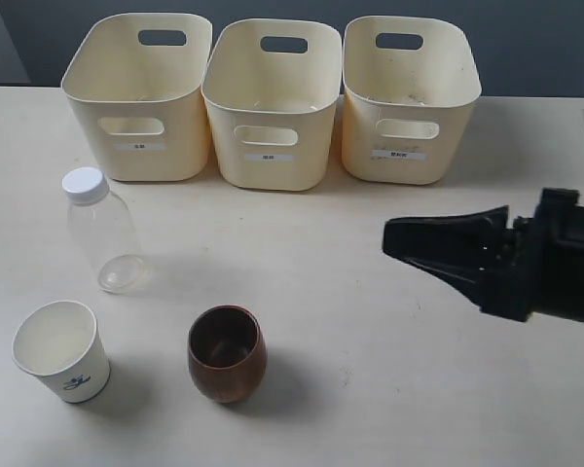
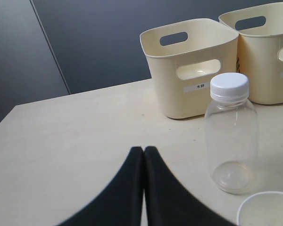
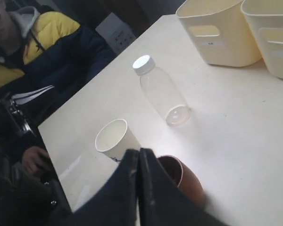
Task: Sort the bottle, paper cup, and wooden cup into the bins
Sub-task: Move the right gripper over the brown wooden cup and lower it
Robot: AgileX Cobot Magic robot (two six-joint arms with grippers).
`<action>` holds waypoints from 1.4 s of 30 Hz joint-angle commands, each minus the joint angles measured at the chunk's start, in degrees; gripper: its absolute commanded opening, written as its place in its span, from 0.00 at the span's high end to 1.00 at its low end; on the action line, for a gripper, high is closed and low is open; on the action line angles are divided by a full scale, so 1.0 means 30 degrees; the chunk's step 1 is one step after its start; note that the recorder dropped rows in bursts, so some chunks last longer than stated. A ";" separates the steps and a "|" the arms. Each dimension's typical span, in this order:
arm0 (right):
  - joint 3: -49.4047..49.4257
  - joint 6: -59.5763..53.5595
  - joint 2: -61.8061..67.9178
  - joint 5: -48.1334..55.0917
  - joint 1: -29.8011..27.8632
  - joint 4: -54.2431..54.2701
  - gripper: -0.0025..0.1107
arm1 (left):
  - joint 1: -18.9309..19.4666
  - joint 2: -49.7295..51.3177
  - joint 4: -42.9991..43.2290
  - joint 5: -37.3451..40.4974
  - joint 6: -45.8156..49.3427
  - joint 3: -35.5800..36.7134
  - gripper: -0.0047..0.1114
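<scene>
The clear bottle with a white cap stands upright at the left of the table. In front of it stands the white paper cup, and the dark brown wooden cup stands to that cup's right. Three cream bins line the back. My right gripper hovers shut and empty at the right, pointing left, well apart from the cups. In the right wrist view its tips overlap the wooden cup and paper cup. My left gripper is shut and empty, left of the bottle.
The left bin, middle bin and right bin all look empty, each with a small front label. A person in a yellow jacket sits beyond the table's edge. A dark wall rises behind the table.
</scene>
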 commanded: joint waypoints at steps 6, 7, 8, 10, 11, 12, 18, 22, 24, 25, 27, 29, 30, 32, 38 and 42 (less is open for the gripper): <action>-0.3422 -0.0257 0.5329 -0.8377 0.7511 0.0223 0.98 | -0.0061 -0.0095 0.0135 -0.0112 -0.0036 0.0025 0.96; -0.3740 -0.0257 0.5814 -0.8892 0.8058 0.0223 0.98 | -0.0061 -0.0095 0.0135 -0.0112 -0.0036 0.0025 0.96; -0.4051 -0.0257 0.6426 -0.9383 0.8548 0.0223 0.98 | -0.0061 -0.0095 0.0135 -0.0112 -0.0036 0.0025 0.96; -0.4890 -0.0099 0.7671 -1.0148 0.9584 0.0223 0.98 | -0.0061 -0.0095 0.0135 -0.0112 -0.0036 0.0025 0.96; -0.5307 -0.0099 0.8303 -1.0453 1.0014 0.0223 0.98 | -0.0061 -0.0095 0.0135 -0.0112 -0.0036 0.0025 0.96; -0.5712 -0.0099 0.8922 -1.0760 1.0384 0.0223 0.98 | -0.0061 -0.0095 0.0135 -0.0112 -0.0036 0.0025 0.96; -0.7543 -0.0019 1.1846 -1.1712 1.1456 0.0223 0.98 | -0.0061 -0.0095 0.0135 -0.0112 -0.0036 0.0025 0.96; -0.8145 -0.0019 1.2592 -1.2793 1.1456 0.0223 0.98 | -0.0061 -0.0095 0.0135 -0.0112 -0.0036 0.0025 0.96; -0.8232 -0.0019 1.2633 -1.3567 1.1456 0.0223 0.98 | -0.0061 -0.0095 0.0135 -0.0112 -0.0036 0.0025 0.96; -0.8311 -0.0019 1.2633 -1.3872 1.1456 0.0223 0.98 | -0.0061 -0.0095 0.0135 -0.0112 -0.0036 0.0025 0.96; -0.8311 -0.0019 1.2596 -1.4102 1.1456 0.0223 0.98 | -0.0061 -0.0095 0.0135 -0.0112 -0.0036 0.0025 0.96; -0.8311 -0.0019 1.2596 -1.3905 1.1456 0.0223 0.98 | -0.0061 -0.0095 0.0135 -0.0112 -0.0036 0.0025 0.96; -0.8311 -0.0019 1.2596 -1.3554 1.1456 0.0223 0.98 | -0.0061 -0.0095 0.0135 -0.0112 -0.0036 0.0025 0.96; -0.8311 -0.0019 1.2596 -1.3075 1.1456 0.0223 0.98 | -0.0061 -0.0095 0.0135 -0.0112 -0.0036 0.0025 0.96; -0.8311 -0.0019 1.2596 -1.2618 1.1456 0.0223 0.65 | -0.0061 -0.0095 0.0135 -0.0112 -0.0036 0.0025 0.96; -0.8311 -0.0019 1.2596 -1.2618 1.1456 0.0223 0.50 | -0.0061 -0.0095 0.0135 -0.0112 -0.0036 0.0025 0.96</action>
